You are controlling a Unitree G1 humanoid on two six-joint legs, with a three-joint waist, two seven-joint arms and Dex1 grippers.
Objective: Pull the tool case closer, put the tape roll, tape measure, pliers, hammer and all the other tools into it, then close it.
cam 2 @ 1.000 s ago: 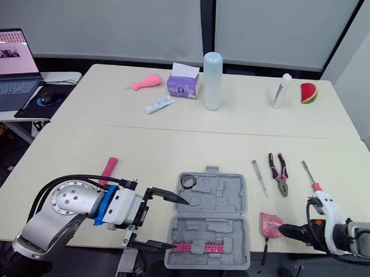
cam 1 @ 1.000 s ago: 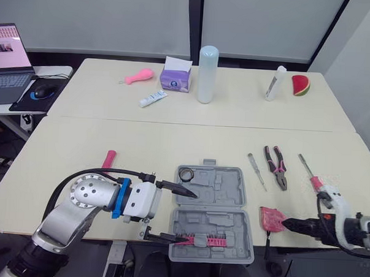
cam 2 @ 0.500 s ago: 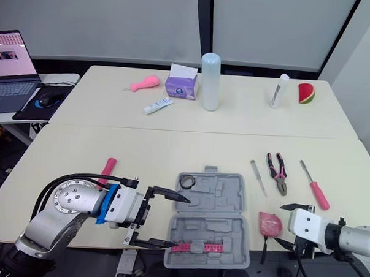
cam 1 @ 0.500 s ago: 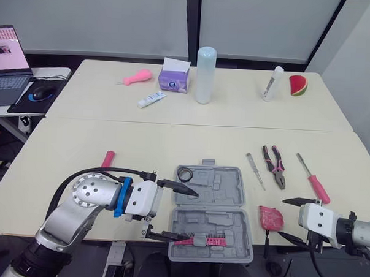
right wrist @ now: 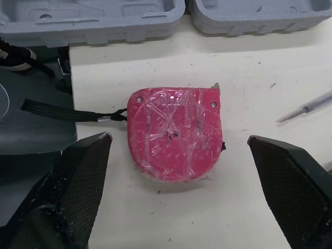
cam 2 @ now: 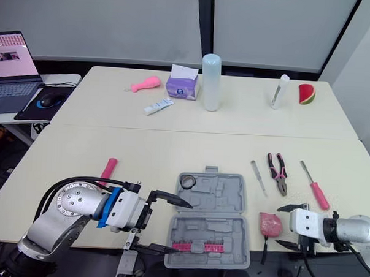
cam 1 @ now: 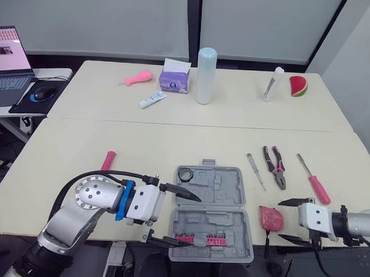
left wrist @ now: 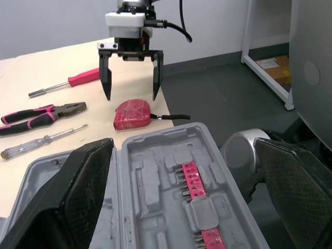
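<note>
the right pincer [left wrist: 131,96], shut beside the tape measure [right wrist: 175,133] a second ago, is now spread wide, with the tape measure just ahead of its tips and not yet gripped. a grasp is likely being set up. the open case [cam 1: 232,177] is straddled by the left pincer [cam 1: 190,221], also open, and a tape roll [cam 1: 184,173] and a pink bit strip [cam 1: 199,239] are held inside.

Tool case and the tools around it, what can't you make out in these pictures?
Pink handle: near end runs behind the left arm in both eye views, so hammer or not is unclear.
Dark ring in the case: too small to identify.
Clear screwdriver: cut off by the right wrist view's edge.
</note>
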